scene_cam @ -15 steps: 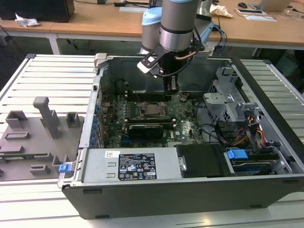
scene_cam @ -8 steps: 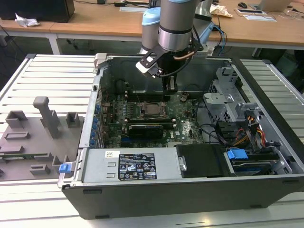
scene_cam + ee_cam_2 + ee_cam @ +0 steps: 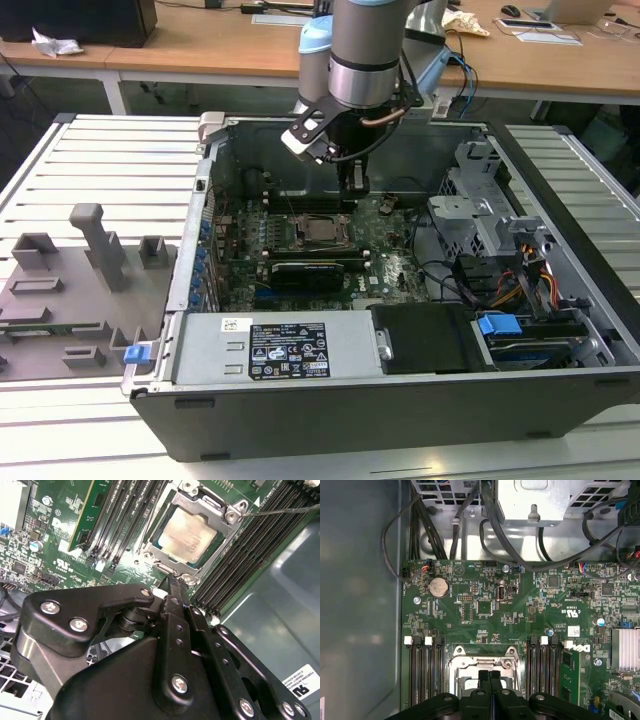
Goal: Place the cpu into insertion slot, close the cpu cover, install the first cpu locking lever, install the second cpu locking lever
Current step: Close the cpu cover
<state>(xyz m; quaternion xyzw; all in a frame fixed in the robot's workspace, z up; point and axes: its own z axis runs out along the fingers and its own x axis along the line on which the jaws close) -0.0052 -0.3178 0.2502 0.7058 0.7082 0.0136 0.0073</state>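
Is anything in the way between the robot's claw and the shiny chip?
Nothing visible. The gripper, fingers shut, hangs at the socket's edge, and the cpu lies in the socket with the cpu cover framing it.

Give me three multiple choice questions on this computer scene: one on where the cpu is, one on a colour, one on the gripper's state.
1. Where is the cpu? A on the desk. B in its socket on the motherboard. C on the drive cage.
2. What colour is the motherboard? A green. B red. C white.
3. How are the fingers of the gripper? A spread wide. B shut together. C around a cable.
Answers: 1 B, the cpu cover frames it in the second wrist view. 2 A, the board is green throughout. 3 B, they touch in the first wrist view.
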